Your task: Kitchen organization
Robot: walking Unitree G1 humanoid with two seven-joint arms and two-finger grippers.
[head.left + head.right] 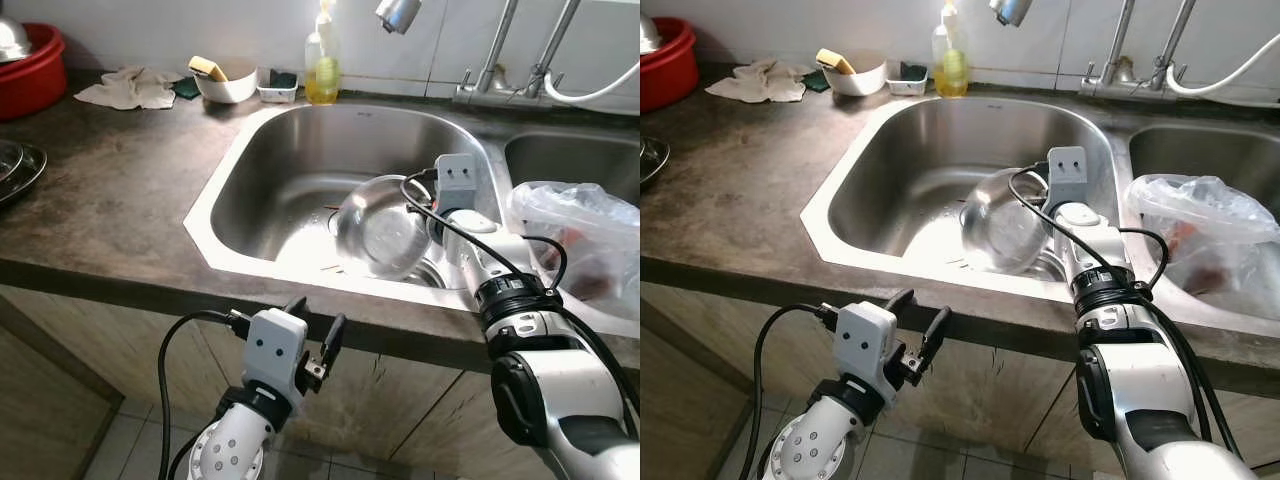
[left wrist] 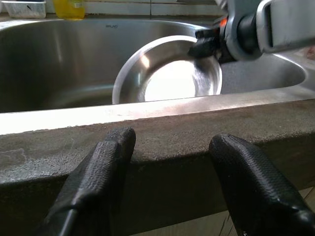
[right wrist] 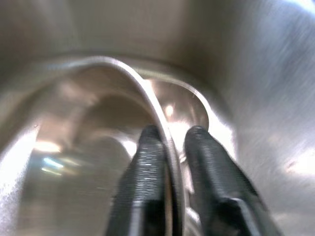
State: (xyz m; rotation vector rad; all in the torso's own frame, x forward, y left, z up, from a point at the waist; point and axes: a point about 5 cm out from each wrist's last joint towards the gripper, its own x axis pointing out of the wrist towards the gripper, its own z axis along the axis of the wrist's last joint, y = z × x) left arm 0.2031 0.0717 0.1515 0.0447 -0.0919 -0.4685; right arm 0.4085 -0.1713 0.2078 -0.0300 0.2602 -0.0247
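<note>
Now I'm pinching the bowl [image 1: 380,228] rim w/ my right gripper [image 3: 170,142], fingers clamped either side, bowl tilting on edge inside the sink [image 1: 300,150] near the drain. My left gripper [image 1: 318,335] is hanging below the counter [image 1: 110,200] edge, fingers apart, holding nothing

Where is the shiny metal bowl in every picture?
Left eye view: the bowl is tilted in the sink, right of centre, its rim held by the right gripper.
Right eye view: the bowl is at centre.
Left wrist view: the bowl is beyond the counter edge, upper middle.
Right wrist view: its rim runs between the fingers.
Shared landmark: the sink.
</note>
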